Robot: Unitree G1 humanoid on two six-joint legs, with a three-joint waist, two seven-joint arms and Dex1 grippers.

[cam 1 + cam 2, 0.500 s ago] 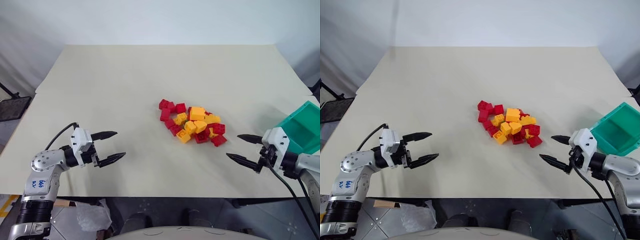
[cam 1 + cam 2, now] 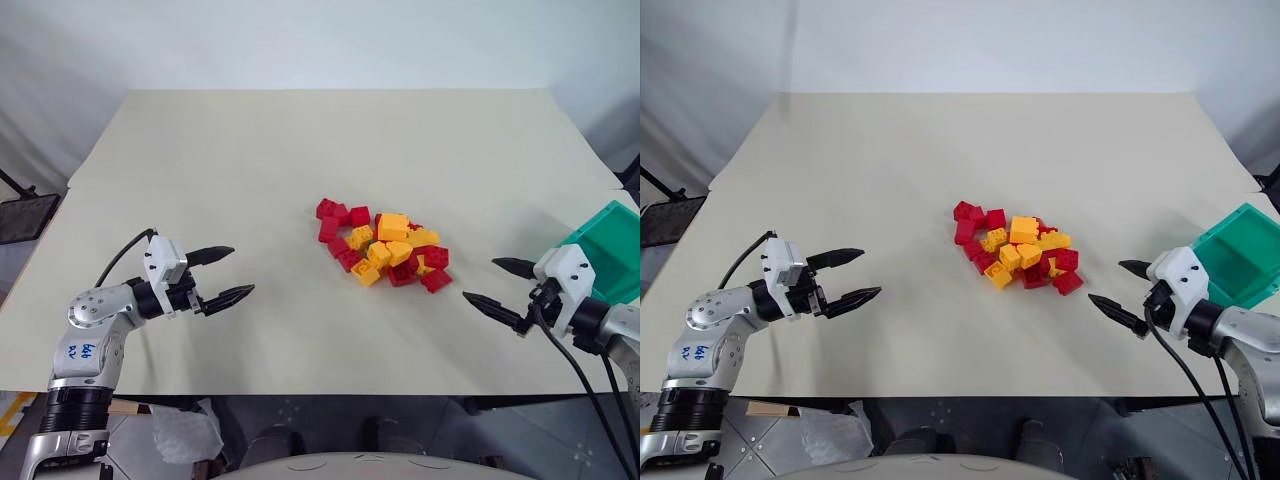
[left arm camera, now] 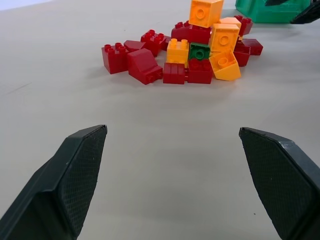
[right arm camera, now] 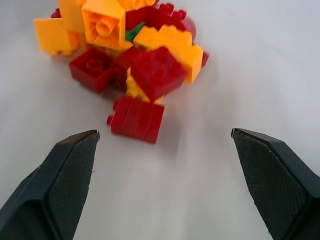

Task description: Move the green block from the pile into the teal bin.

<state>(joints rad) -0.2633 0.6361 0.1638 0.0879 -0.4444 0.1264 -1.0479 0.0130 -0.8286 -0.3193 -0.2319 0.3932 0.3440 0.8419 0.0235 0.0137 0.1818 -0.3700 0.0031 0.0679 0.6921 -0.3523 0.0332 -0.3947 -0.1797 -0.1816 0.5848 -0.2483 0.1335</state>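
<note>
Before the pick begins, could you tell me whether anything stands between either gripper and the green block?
Yes. The green block is wedged inside the pile, with red and yellow-orange bricks packed against and partly over it. On the right gripper's side they hide all but a sliver. Bare table separates both open grippers, including the left gripper, from the pile.

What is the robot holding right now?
Nothing. Both end effectors, left and right, are open and empty over the table, apart from the pile.

The small bright-green studded plastic brick [image 3: 199,51] lies on its side (half buried) among the red and yellow-orange plastic bricks [image 2: 385,249]; the teal translucent rectangular plastic bin [image 2: 610,252] stands apart.
</note>
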